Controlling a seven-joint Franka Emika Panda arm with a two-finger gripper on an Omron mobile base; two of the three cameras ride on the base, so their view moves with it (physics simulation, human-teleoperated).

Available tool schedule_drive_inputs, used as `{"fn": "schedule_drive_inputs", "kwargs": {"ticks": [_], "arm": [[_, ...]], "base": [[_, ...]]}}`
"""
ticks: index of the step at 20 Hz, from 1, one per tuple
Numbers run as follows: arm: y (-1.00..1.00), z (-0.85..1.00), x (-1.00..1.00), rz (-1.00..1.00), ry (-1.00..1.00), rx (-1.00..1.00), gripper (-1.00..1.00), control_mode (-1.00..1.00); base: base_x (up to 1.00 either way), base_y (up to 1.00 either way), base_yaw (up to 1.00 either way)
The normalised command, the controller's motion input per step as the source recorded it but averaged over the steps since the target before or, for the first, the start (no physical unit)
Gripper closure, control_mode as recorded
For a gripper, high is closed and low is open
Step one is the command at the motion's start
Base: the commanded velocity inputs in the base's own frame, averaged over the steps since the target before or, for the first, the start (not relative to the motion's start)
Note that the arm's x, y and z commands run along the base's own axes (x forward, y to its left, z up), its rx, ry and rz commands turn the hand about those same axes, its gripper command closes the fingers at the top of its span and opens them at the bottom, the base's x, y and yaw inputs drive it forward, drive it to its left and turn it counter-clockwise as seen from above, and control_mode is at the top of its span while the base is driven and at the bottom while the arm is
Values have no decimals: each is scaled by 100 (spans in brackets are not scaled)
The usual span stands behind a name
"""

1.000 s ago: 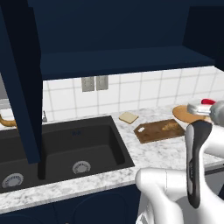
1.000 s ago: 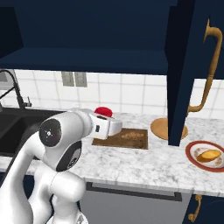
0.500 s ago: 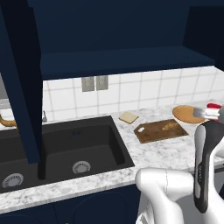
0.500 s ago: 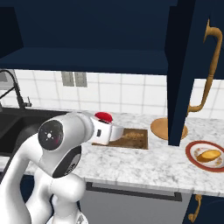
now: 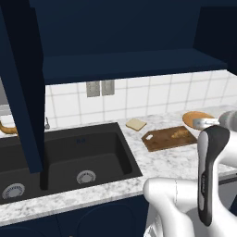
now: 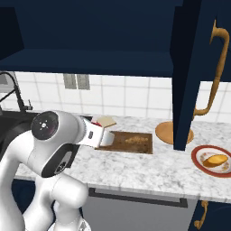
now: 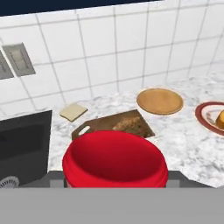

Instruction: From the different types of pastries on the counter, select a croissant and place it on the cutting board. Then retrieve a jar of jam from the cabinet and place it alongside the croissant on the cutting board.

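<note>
The jar of jam (image 7: 114,159) fills the low middle of the hand view with its red lid, and my gripper (image 7: 114,178) is shut on it from both sides. In the right base view the gripper (image 6: 100,134) hangs well above the counter (image 6: 149,169), at the left end of the dark cutting board (image 6: 128,143), with a sliver of the jar's red lid (image 6: 95,122) showing. The speckled croissant (image 7: 124,123) lies on the cutting board (image 7: 103,124), ahead of the jar. The navy cabinet door (image 6: 187,76) stands open.
A flat bread slice (image 7: 73,112) lies behind the board's left end. A round tan plate (image 7: 159,101) sits to the board's right. Further right, a red-rimmed plate (image 6: 197,159) holds an orange pastry (image 6: 214,160). The black sink (image 5: 69,155) lies to the left.
The hand with the jar has sunk a little and drawn slightly back toward the board's near left end. Nothing on the counter has moved.
</note>
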Motion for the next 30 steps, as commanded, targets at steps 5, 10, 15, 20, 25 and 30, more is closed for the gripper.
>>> {"fn": "schedule_drive_inputs", "kwargs": {"ticks": [5, 10, 15, 20, 25, 30], "arm": [[53, -90, 9, 0, -3, 0, 100, -100], [66, -98, 23, 2, -13, 2, 100, -100], [72, -92, 31, 6, -15, 1, 100, -100], [60, -83, 32, 10, -18, 1, 100, -100], [41, -68, 51, 18, -19, 4, 100, -100], [0, -24, 38, 15, -18, 0, 100, -100]], "base": [[0, 0, 0], [0, 0, 0], [0, 0, 0], [0, 0, 0], [0, 0, 0], [0, 0, 0]]}}
